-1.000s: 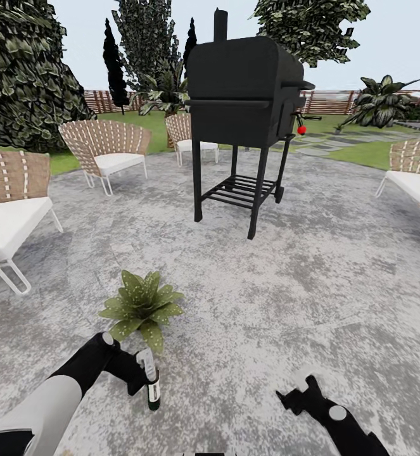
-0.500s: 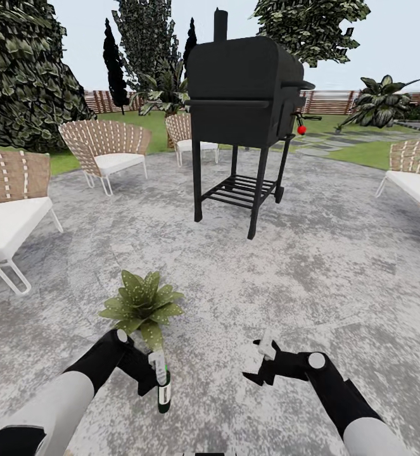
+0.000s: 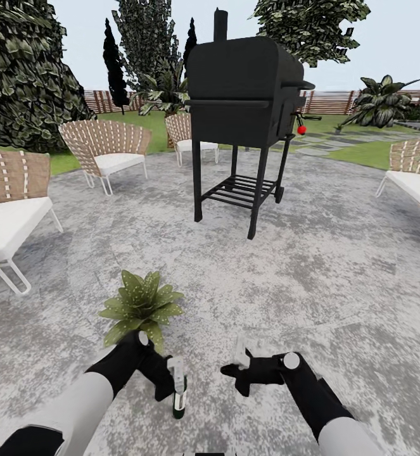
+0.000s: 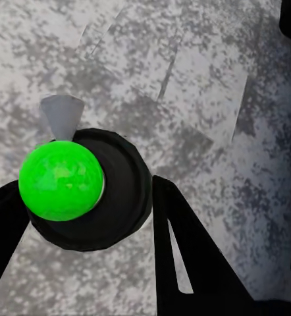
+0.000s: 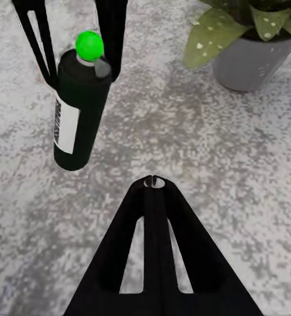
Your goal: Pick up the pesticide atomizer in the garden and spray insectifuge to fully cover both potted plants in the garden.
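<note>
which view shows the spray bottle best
The right wrist view: the spray bottle shows whole, side-on, with label and green top. The left wrist view looks down on its top; the head view shows it small.

Between the black left pincer (image 5: pixel 76 39) fingers, the pesticide atomizer (image 5: pixel 78 108) is black with a white label and bright green top; nearby, the potted plant (image 3: pixel 141 305) has pale-speckled green leaves, on mottled grey-white patio (image 3: pixel 336 278).

Head camera high, facing forward and down across the paved patio (image 3: pixel 311 266) toward the grill (image 3: pixel 244 95), left wrist camera close above the pesticide atomizer (image 4: pixel 79 187), right wrist camera facing the same atomizer and a potted plant (image 5: pixel 254 46) near it
</note>
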Robot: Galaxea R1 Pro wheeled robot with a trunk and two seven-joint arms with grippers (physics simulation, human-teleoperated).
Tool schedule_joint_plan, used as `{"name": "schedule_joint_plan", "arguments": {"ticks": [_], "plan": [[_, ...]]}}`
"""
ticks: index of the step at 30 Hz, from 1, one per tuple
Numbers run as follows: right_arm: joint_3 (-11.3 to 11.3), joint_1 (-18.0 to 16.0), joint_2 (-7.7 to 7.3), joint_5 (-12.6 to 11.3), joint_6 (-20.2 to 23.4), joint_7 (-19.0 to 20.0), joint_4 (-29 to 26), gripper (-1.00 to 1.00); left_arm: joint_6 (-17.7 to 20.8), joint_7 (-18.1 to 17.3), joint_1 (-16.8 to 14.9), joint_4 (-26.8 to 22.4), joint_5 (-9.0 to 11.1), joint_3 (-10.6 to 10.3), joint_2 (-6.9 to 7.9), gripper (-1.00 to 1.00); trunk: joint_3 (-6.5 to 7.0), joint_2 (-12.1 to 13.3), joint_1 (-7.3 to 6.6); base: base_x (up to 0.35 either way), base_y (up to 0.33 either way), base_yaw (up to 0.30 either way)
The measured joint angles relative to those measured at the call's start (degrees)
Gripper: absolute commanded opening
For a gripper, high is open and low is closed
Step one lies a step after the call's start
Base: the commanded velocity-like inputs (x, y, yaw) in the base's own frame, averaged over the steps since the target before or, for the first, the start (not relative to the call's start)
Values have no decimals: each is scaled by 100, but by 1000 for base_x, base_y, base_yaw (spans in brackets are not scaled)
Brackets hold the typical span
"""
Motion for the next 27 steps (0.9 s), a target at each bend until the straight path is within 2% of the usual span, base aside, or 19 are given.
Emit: {"name": "schedule_joint_plan", "arguments": {"ticks": [2,4,11,15,19,23,27], "plan": [[143,0,21,-5,4,-2,-31,-100,-1,18,-6,-5,-13,-10,-67,-100,0,0,0,0,0,0],[181,0,28,-9,5,-2,-44,-100,-8,26,-13,-11,-10,-14,-91,-100,0,0,0,0,0,0],[194,0,31,-21,-3,-2,-75,-100,-34,171,-22,-19,-1,-7,-232,-100,0,0,0,0,0,0],[194,0,31,-25,-3,-9,-94,-100,-259,217,1,-19,8,0,-323,-100,0,0,0,0,0,0],[194,0,31,-25,-3,-11,-97,-100,-292,230,16,-19,8,1,-405,-100,0,0,0,0,0,0],[194,0,31,-26,-3,-11,-151,-100,-295,505,18,-12,55,16,-438,-100,0,0,0,0,0,0],[194,0,31,-25,-2,-19,-174,-100,-301,580,30,0,69,18,-481,-100,0,0,0,0,0,0]]}}
